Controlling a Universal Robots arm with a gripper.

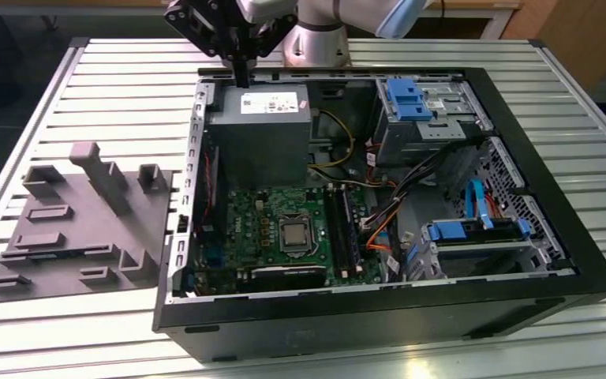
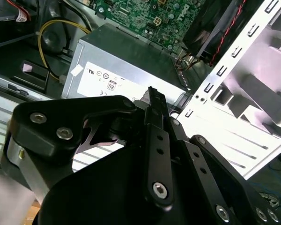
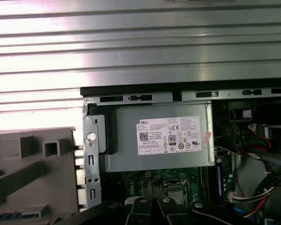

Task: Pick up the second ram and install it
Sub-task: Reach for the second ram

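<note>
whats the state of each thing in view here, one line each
gripper: shut, hovering above the power supply end of the case
computer case: lying on its side, side panel off, inside exposed
power supply: seated in the case
processor socket: bare, no cooler on it
grey fixture plate: flat on the table, beside the case
</note>
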